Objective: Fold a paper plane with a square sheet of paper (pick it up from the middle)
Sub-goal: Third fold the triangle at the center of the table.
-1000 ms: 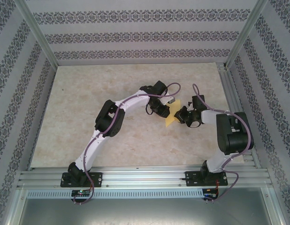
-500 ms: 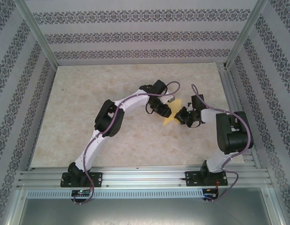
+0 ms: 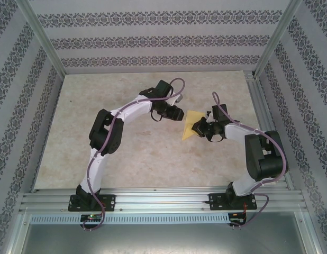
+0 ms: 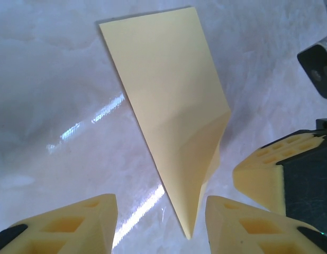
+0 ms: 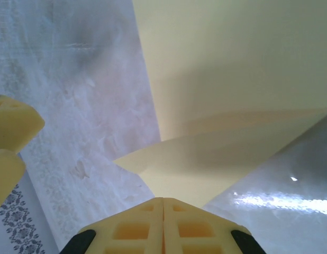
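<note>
The pale-yellow sheet of paper [image 3: 190,125] is folded into a narrow pointed wedge with a crease, its point towards my left gripper [image 4: 159,211]. That gripper stands open, and the paper's tip [image 4: 188,233] lies below its fingers without touching them. From above, my left gripper [image 3: 179,114] sits just left of the paper. My right gripper [image 5: 163,203] is shut on nothing, close to the folded paper's side edge. From above, the right gripper [image 3: 198,128] is at the paper's right side. Its yellow fingers [image 4: 261,172] show beside the paper in the left wrist view.
The pale marbled tabletop [image 3: 126,153] spreads out round both arms. Aluminium rails [image 3: 264,100] line the right edge and patterned walls [image 3: 153,39] close in the back and sides. My left gripper's fingers [image 5: 10,135] appear at the left of the right wrist view.
My left gripper has opened, let go of the paper and drawn back to the left and slightly farther away. The right gripper, still shut, has shifted a little to the left.
</note>
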You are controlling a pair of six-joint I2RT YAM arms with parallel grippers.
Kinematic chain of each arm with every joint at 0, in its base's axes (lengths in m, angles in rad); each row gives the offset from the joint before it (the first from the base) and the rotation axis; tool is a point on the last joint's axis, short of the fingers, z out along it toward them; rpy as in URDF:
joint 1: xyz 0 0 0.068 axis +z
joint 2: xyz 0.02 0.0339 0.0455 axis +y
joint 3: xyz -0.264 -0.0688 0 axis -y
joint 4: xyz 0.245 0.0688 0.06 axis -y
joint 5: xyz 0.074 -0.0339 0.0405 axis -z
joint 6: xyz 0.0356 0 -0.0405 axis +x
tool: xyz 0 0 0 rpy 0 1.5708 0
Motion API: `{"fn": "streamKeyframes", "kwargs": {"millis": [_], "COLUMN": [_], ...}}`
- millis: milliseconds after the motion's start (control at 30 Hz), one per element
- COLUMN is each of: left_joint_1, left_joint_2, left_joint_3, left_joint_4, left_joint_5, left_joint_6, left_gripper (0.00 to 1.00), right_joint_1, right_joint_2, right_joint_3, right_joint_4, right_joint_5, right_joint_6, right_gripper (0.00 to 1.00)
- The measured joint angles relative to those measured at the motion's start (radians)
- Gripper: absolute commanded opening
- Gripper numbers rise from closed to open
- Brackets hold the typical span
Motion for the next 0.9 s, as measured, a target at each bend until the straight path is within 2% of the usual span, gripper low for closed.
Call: {"fn": "streamKeyframes", "kwargs": {"millis": [333,533,900], "left_joint_1": [0.009,0.008,-0.033], "left_joint_2": [-0.211,-0.272,-0.267], "left_joint_3": [-0.314,-0.454,-0.496], "left_joint_4": [0.174,0.27,0.325], "left_joint_5": [-0.019,-0.018,-0.018], "left_joint_6": [-0.127,-0.183,-0.216], "left_gripper": [0.52,0.55,0.57], "right_joint_1": [0.011,0.01,-0.001], "right_joint_2": [0.049,0.067,0.148], "right_joint_3": [0.011,0.059,0.114], "right_joint_4": [0.042,0.023,-0.002], "right_joint_5": [-0.008,-0.007,-0.007], "right_joint_6": [0.014,0.008,-0.013], "right_gripper": [0.08,0.08,0.08]}}
